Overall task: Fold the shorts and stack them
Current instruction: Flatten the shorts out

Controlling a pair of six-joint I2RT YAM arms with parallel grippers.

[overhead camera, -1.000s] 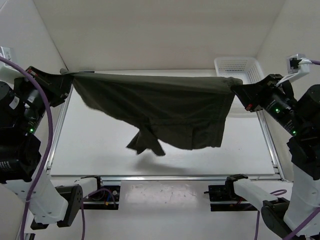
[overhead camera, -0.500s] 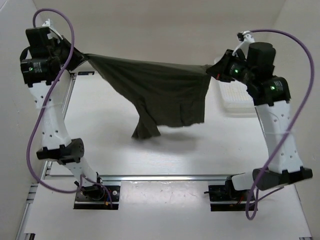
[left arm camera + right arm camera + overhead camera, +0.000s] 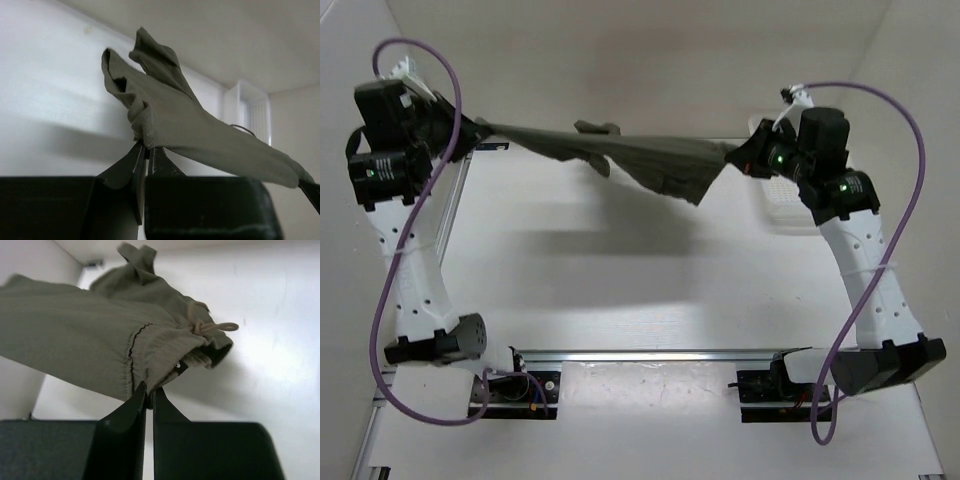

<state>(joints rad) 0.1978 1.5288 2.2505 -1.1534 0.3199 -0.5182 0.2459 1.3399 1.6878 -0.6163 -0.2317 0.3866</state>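
We hold the soft olive shorts [image 3: 660, 160] stretched in a rumpled band above the table [image 3: 620, 280]. Our left gripper [image 3: 146, 150] and right gripper [image 3: 149, 390] each pinch a bunched fabric edge.

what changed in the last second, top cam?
The shorts no longer hang: their legs swung up toward the far wall, cloth now near level between the arms. Unchanged: left gripper and right gripper keep their fingers shut on its ends.
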